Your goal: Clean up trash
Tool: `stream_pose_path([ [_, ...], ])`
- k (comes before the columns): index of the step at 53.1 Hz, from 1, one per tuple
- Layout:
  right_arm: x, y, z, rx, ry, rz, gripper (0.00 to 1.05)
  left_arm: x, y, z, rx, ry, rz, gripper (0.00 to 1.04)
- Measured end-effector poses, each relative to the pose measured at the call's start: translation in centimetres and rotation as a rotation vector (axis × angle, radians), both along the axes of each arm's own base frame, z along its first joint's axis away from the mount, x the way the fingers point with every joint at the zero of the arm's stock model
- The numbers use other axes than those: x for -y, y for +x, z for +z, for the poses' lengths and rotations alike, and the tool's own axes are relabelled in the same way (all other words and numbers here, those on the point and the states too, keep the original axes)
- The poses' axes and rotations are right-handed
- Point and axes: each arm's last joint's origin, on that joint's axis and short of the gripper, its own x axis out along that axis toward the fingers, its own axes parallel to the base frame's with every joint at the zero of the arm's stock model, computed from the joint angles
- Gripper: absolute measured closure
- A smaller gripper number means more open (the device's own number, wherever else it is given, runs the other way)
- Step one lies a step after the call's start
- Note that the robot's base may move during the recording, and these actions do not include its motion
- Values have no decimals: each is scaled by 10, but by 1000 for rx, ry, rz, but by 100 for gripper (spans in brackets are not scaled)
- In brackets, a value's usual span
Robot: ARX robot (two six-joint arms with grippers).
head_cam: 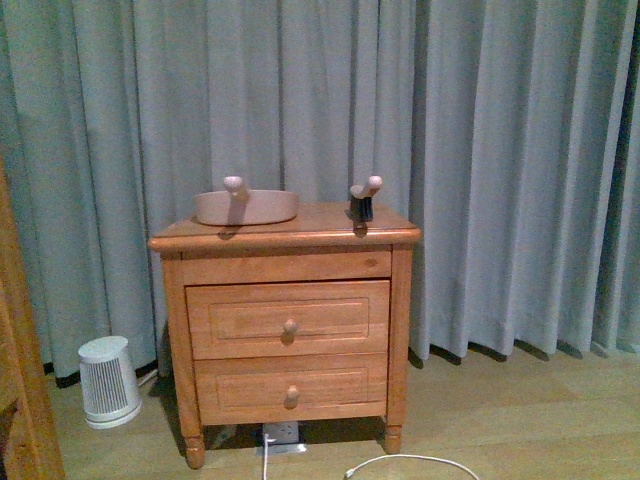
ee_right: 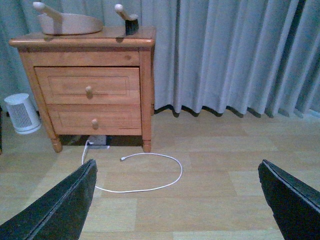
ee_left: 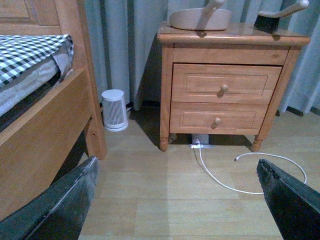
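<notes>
Left hand (ee_left: 176,162) and right hand (ee_right: 176,162) both spread wide, empty, above the floor (ee_right: 225,200); white cable (ee_right: 180,171) loops ahead, dustpan (head_cam: 246,207) and brush (head_cam: 362,205) sit atop the nightstand (head_cam: 290,320).

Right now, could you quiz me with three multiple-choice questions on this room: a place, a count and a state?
1. Where is the dustpan relative to the nightstand? A. under it B. on top of it C. behind it
2. How many drawers has the nightstand? A. one B. two C. four
3. The drawers are: A. both shut B. both open C. one open
Answers: 1 B, it rests on the wooden top. 2 B, two fronts, one above the other. 3 A, both fronts sit flush.
</notes>
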Motion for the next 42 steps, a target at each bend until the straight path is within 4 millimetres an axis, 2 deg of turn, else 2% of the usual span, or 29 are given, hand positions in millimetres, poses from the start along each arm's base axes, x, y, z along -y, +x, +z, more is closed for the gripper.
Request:
stream_pose_path([
  [42, 0, 0, 0, 0, 0, 0, 7, 0, 0, 0, 0, 0, 0, 8],
])
